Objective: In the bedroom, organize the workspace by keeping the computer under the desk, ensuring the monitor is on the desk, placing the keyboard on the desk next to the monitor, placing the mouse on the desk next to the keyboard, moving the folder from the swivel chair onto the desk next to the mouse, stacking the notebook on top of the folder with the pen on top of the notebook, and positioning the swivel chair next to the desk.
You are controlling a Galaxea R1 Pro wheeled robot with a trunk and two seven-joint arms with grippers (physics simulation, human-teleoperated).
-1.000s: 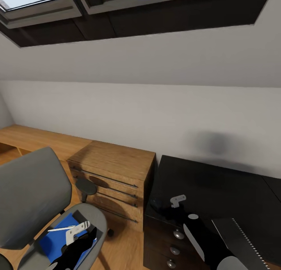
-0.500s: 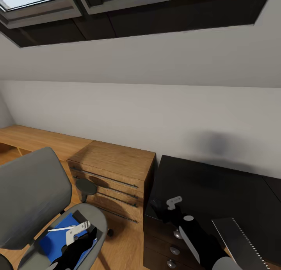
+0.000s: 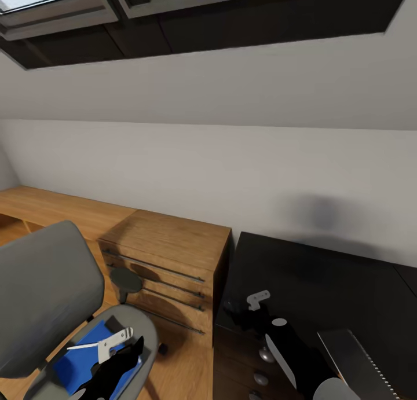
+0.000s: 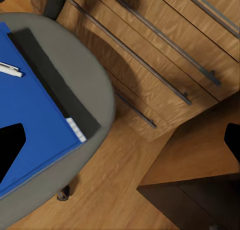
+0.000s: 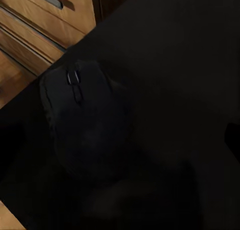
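— Sloped white wall and skylights fill the upper frame; low at the right sits the desk (image 3: pixel 324 278), black. Which step?

— The mouse (image 5: pixel 80 115), I judge: it lies on the desk near its corner, under the right gripper (image 3: pixel 246 313). Whether those fingers are spread or closed, I cannot tell.

— And the left?

— Lower left, the left gripper (image 3: pixel 119 345) hovers over the folder (image 4: pixel 35 120) on the swivel chair (image 3: pixel 46 284), pen (image 4: pixel 10 69) atop; its fingers look spread wide. Next calls for grasping the folder.
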